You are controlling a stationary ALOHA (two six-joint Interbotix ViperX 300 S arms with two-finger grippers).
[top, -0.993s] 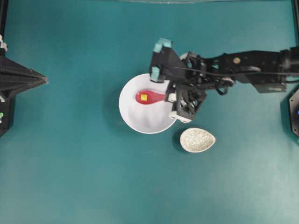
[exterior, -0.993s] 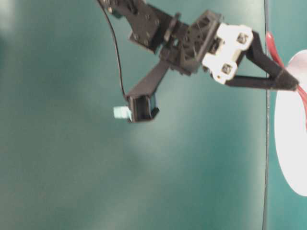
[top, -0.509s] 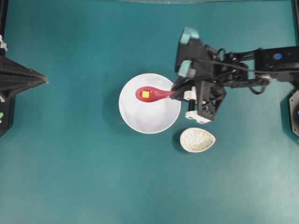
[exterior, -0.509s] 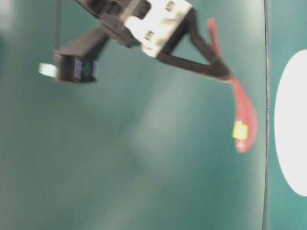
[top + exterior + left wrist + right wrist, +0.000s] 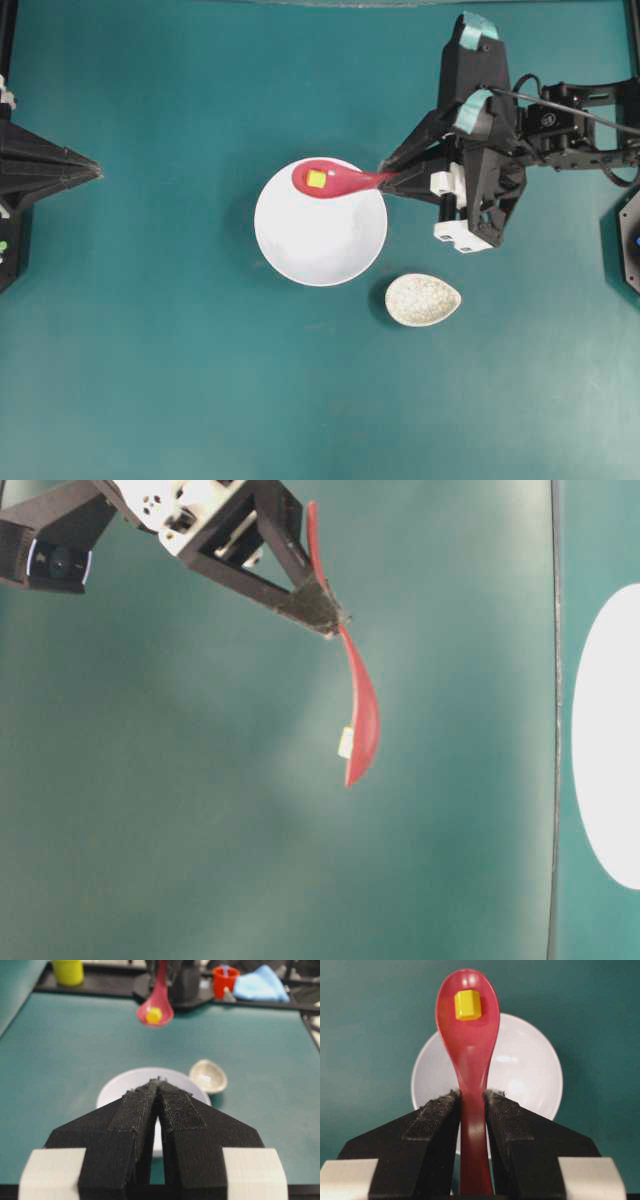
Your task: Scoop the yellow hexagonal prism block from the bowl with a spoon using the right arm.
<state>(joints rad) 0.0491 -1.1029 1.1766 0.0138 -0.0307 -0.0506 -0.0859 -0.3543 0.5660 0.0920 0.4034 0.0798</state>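
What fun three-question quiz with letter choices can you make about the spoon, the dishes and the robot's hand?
1. Where is the yellow block? A in the spoon; B in the white bowl; C on the table.
2. How many dishes sit on the table? A one; B two; C four.
3. What is the right hand doing? A hanging open; B squeezing the spoon's handle; C holding the bowl.

Answers: 1 A, it rests in the red spoon. 2 B, white bowl and speckled dish. 3 B, the fingers press both sides of the handle.
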